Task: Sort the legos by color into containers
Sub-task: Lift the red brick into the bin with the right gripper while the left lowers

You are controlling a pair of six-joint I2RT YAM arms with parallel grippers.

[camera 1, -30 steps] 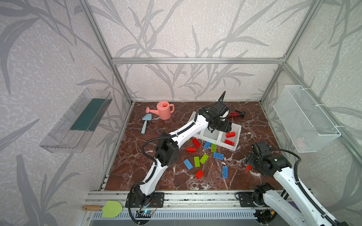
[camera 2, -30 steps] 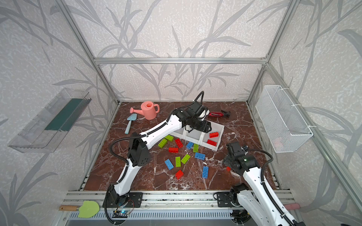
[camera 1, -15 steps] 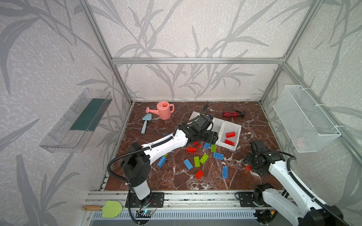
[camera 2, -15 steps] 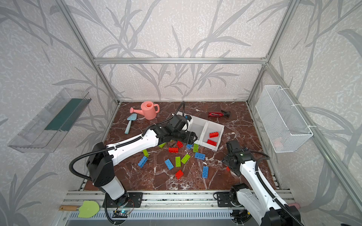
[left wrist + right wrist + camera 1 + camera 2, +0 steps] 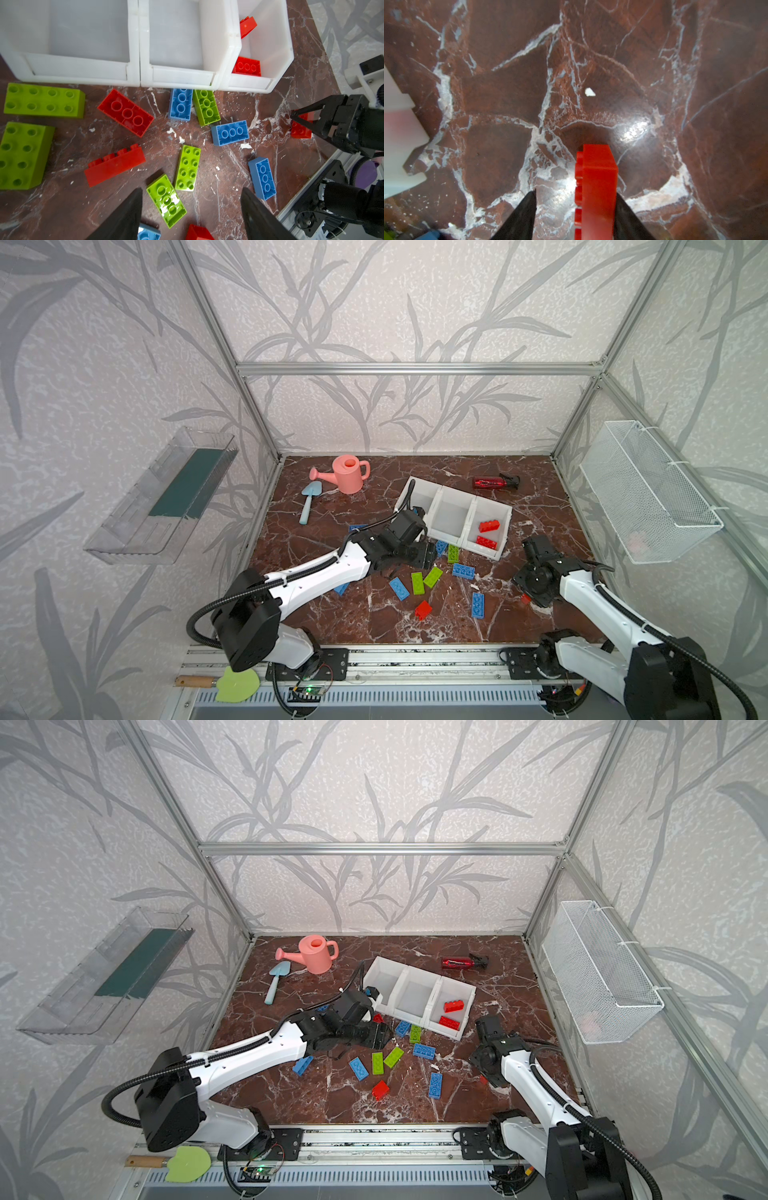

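Observation:
Three joined white containers (image 5: pixel 471 506) (image 5: pixel 134 62) stand mid-floor; the rightmost one holds two red legos (image 5: pixel 489 526). Several loose red, blue and lime green legos (image 5: pixel 417 583) (image 5: pixel 188 168) lie in front of them. My left gripper (image 5: pixel 428 560) (image 5: pixel 191 190) hovers open over this scatter, with a green lego (image 5: pixel 166 200) lying between its fingers, untouched. My right gripper (image 5: pixel 528 599) (image 5: pixel 575 192) sits low at the right, straddling an upright red lego (image 5: pixel 598 176). One finger rests against it and a gap shows on the other side.
At the back lie a pink watering can (image 5: pixel 349 474), a blue trowel (image 5: pixel 308 502) and a dark red spray bottle (image 5: pixel 494 482). A wire basket (image 5: pixel 648 493) hangs on the right wall, a clear tray (image 5: pixel 166 497) on the left.
My left arm swung down from over the containers to the loose legos in front of them. The right gripper's fingers have narrowed around the red lego.

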